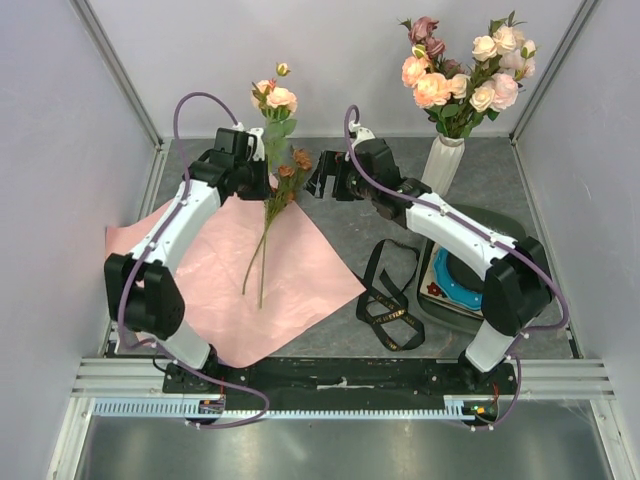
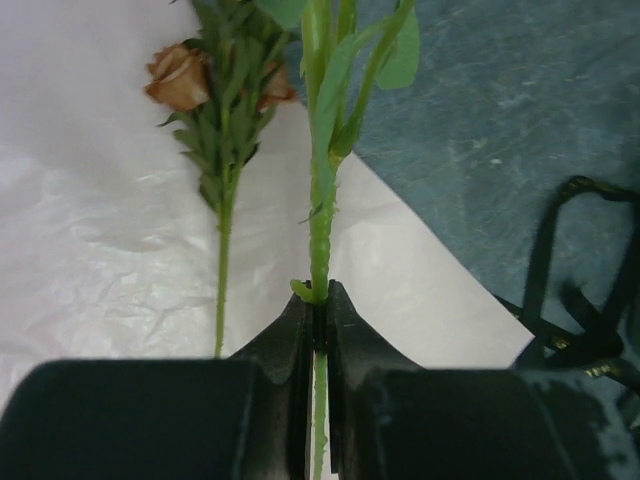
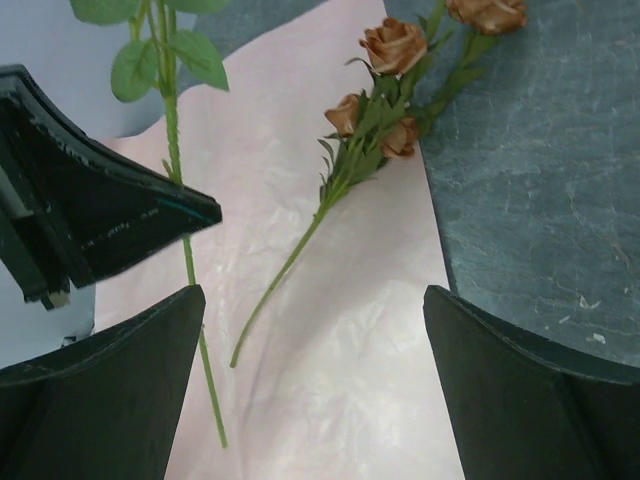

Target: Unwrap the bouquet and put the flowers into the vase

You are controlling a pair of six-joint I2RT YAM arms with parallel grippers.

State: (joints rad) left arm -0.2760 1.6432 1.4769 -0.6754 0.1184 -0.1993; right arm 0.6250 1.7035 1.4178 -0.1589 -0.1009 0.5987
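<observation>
The left jaws pinch one rose stem (image 2: pixel 320 200) above the pink paper (image 1: pixel 300 270), where another spray (image 2: pixel 225 130) lies; so thin a hold may swivel. The right jaws gape empty nearby; the crowded vase (image 1: pixel 443 160), far right, could tip

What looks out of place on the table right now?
A loose black ribbon lies looped beside the blue round dish, and one stem of small orange-brown roses lies on the flattened pink wrapping paper instead of standing in the white ribbed vase.
</observation>
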